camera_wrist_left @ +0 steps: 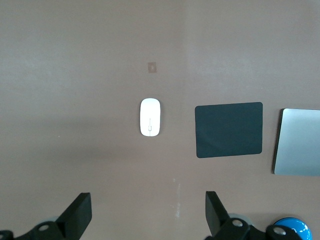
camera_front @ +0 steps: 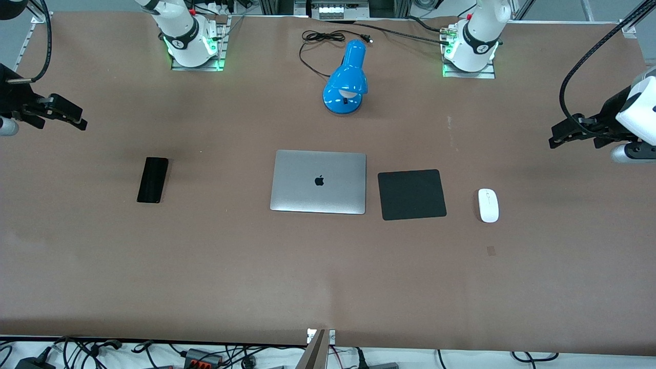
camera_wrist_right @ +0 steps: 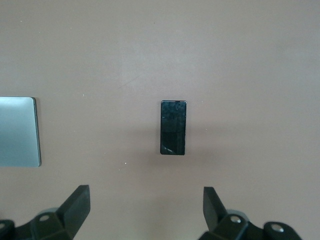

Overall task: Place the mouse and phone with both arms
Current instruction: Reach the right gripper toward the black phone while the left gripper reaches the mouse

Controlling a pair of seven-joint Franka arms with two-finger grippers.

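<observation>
- Front view: the mouse (camera_front: 488, 205) lies on the surface toward the left arm's end, just beside the black pad (camera_front: 412, 195); the phone (camera_front: 152, 180) lies toward the right arm's end, well apart from the closed laptop (camera_front: 318, 181).
- Left tool (camera_front: 559, 137) hangs above that end of the surface, fingers wide apart and empty. Left wrist view shows the mouse (camera_wrist_left: 150, 117) centred ahead of the gap, its long axis running straight away from the tool.
- Right tool (camera_front: 77, 119) hangs likewise, fingers spread, holding nothing. The phone (camera_wrist_right: 173, 128) sits squarely ahead, long axis in line with its reach.
- Judgement: each arm is nearer its own object; both need a forward, downward approach.
</observation>
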